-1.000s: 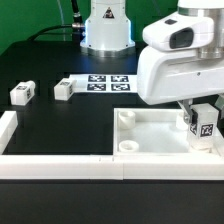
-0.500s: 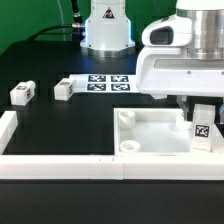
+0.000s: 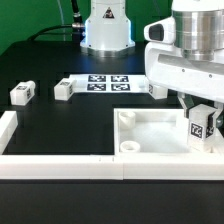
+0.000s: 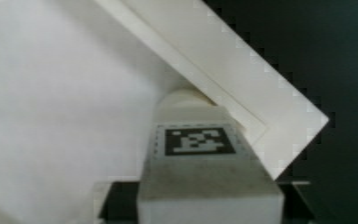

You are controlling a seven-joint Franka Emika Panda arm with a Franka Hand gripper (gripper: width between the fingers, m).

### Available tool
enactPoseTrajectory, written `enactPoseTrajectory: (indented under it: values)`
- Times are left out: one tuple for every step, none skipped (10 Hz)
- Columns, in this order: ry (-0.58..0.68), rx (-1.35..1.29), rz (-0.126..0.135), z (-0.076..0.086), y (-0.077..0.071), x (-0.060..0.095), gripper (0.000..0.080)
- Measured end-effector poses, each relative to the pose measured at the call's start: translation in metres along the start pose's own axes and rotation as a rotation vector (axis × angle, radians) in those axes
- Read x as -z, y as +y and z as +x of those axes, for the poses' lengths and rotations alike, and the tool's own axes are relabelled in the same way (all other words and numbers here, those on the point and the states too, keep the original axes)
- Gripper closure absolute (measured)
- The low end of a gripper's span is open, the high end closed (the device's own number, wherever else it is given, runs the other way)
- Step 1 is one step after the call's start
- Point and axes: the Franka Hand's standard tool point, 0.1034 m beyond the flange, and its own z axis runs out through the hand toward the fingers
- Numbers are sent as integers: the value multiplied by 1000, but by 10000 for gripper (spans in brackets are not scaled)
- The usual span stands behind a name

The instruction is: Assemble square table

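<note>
Tabletop (image 3: 150, 128) first: we see the white tray with its raised rim on the black table (image 3: 70, 125), at the exterior view's right and on the near side. Its near edge lies against a long white border wall (image 3: 60, 166) that runs along the front. A round socket (image 3: 128, 147) shows at its near-left corner.

The gripper (image 3: 200, 115) hangs over the right part of the tabletop. Its two fingers are pinched on a tagged leg (image 3: 199, 131), which they hold upright with the black-and-white tag facing the camera. In the wrist view the same leg fills the middle, with a dark finger (image 4: 123, 205) on either side of it. Its far end is right beside an angled corner of the tabletop's rim. We cannot tell whether leg and tabletop touch.

Two more legs lie loose on the table at the exterior view's left, well apart from the tabletop: a far-left leg (image 3: 23, 94) and a second loose leg (image 3: 64, 90) just to its right. Beside that second leg, further right, lies the marker board (image 3: 108, 82), flat with its row of tags. Behind it, at the far side, stands the robot base (image 3: 107, 28). A shorter border wall (image 3: 8, 130) closes the left edge.
</note>
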Motion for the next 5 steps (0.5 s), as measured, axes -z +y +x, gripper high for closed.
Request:
enactPoseTrajectory:
  values:
    - [1, -24, -1, -1, 0, 0, 499]
    - [1, 5, -1, -1, 0, 0, 499]
    - [1, 26, -1, -1, 0, 0, 321]
    - [1, 38, 0, -1, -1, 0, 209]
    - [3, 121, 0, -1, -1, 0, 164]
